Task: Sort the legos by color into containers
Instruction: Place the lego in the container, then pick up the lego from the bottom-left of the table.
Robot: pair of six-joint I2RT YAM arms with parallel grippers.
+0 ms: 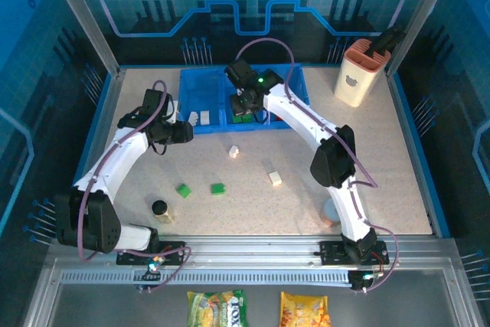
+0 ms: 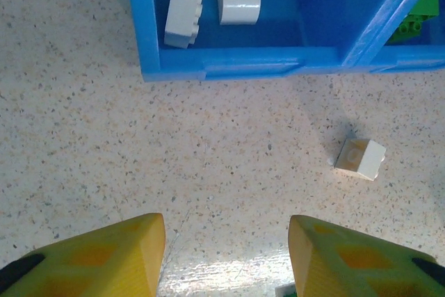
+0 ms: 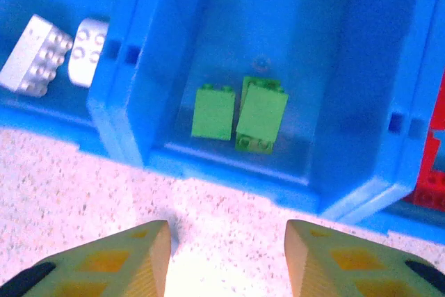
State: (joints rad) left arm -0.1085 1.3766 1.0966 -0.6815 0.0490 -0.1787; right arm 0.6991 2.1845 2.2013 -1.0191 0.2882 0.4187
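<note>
The blue tray (image 1: 207, 78) lies at the back of the table with three compartments. Two white bricks (image 2: 186, 5) lie in its left one, green bricks (image 3: 213, 112) in the middle one, and a red brick (image 3: 431, 172) in the right. Loose on the table are a white brick (image 1: 234, 152), a cream brick (image 1: 275, 178) and two green bricks (image 1: 184, 190) (image 1: 218, 188). My left gripper (image 2: 227, 241) is open over bare table before the tray's (image 2: 229, 71) front wall, the white brick (image 2: 359, 157) to its right. My right gripper (image 3: 227, 248) is open and empty at the front edge of the green compartment.
A small black cylinder (image 1: 159, 207) stands near the front left. The peach-and-white holder (image 1: 361, 74) stands at the back right. The right arm (image 1: 306, 124) crosses over the tray's right compartment. Raised blue edges border the table.
</note>
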